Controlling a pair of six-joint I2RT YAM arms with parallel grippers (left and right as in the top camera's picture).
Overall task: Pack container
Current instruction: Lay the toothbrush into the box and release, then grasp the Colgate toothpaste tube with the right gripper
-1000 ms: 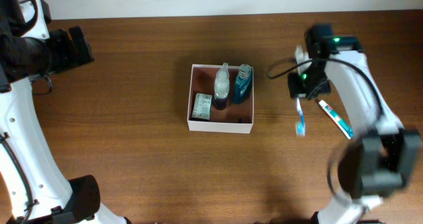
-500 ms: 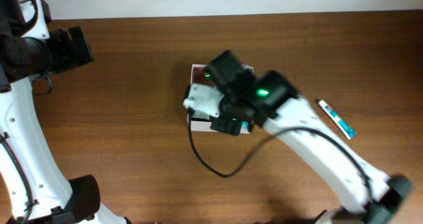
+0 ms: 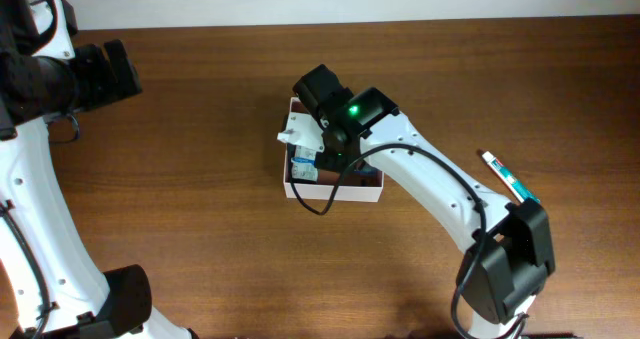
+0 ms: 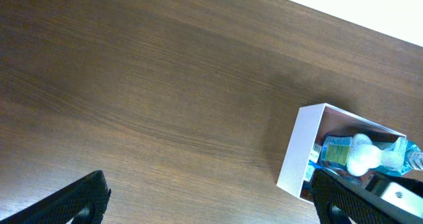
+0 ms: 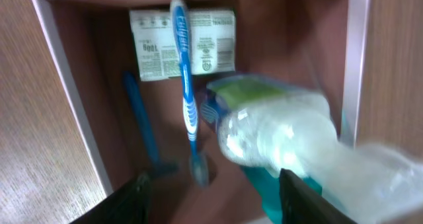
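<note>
Packing looks well advanced: the container (image 3: 330, 193), at mid-table, holds a packet (image 5: 152, 45), two bottles (image 4: 361, 158), a toothbrush (image 5: 186, 85) and another blue-handled item. The toothbrush sits over the packet, between the spread fingers of the right gripper (image 5: 215, 192) and touching neither; that gripper holds nothing. The left gripper (image 4: 208, 184), far left of the container, is likewise spread and empty. Outstanding: a white tube (image 3: 508, 177) lies well right of the container. Overhead, the right arm covers most of the container. The bottles are blurred in the right wrist view. Whether the toothbrush rests on the floor or hangs in mid-air cannot be told.
</note>
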